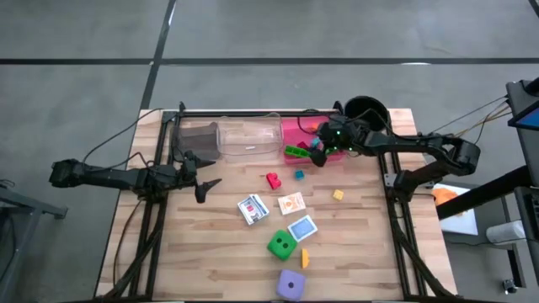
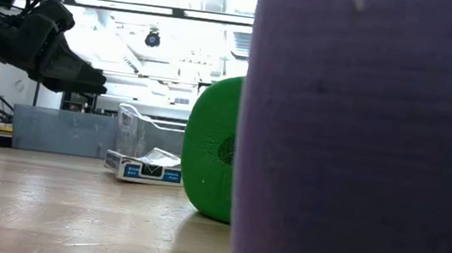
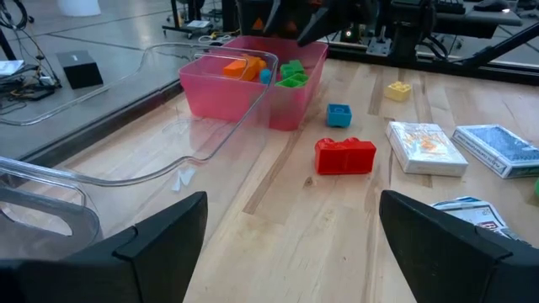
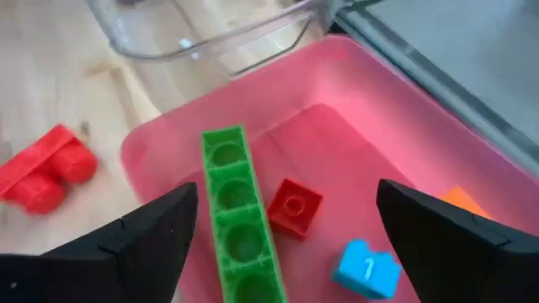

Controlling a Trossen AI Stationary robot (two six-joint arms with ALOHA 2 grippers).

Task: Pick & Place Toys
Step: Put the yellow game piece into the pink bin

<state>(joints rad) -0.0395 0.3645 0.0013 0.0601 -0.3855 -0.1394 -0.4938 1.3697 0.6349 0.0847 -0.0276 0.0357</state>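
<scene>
1. High view: the right gripper (image 1: 318,151) hangs over the pink tray (image 1: 296,135) at the far side of the counter (image 1: 219,252). A long green brick (image 1: 296,152) lies at the tray's near edge. Beside the pink tray stand a clear tray (image 1: 249,139) and a grey tray (image 1: 198,139). The left gripper (image 1: 205,175) waits over the counter's left part, in front of the grey tray. On the bare wood lie a red brick (image 1: 272,179), a small teal brick (image 1: 299,175), a yellow brick (image 1: 338,194), an orange brick (image 1: 305,257), three printed cards (image 1: 252,209), a green die (image 1: 281,245) and a purple die (image 1: 291,285). A round black pot (image 1: 365,109) stands at the far right corner.

2. Low view: the purple die (image 2: 362,143) fills the right side, very close to the camera. Behind it shows the green die (image 2: 215,147), then one card box (image 2: 145,168) and the clear tray (image 2: 143,129). A dark gripper (image 2: 53,58) hangs above the counter at the left.

3. Left wrist view: the left gripper (image 3: 290,231) is released, its fingers wide apart and nothing between them. Ahead lie the red brick (image 3: 345,156), the teal brick (image 3: 338,114), the yellow brick (image 3: 397,90) and the cards (image 3: 425,148). The pink tray (image 3: 215,97) holds orange, green and teal pieces.

4. Right wrist view: the right gripper (image 4: 286,231) is released and grasps nothing. Below it, inside the pink tray (image 4: 396,109), lie the long green brick (image 4: 236,210), a small red brick (image 4: 293,206) and a teal brick (image 4: 366,269). An orange piece (image 4: 467,200) shows partly behind one finger.
</scene>
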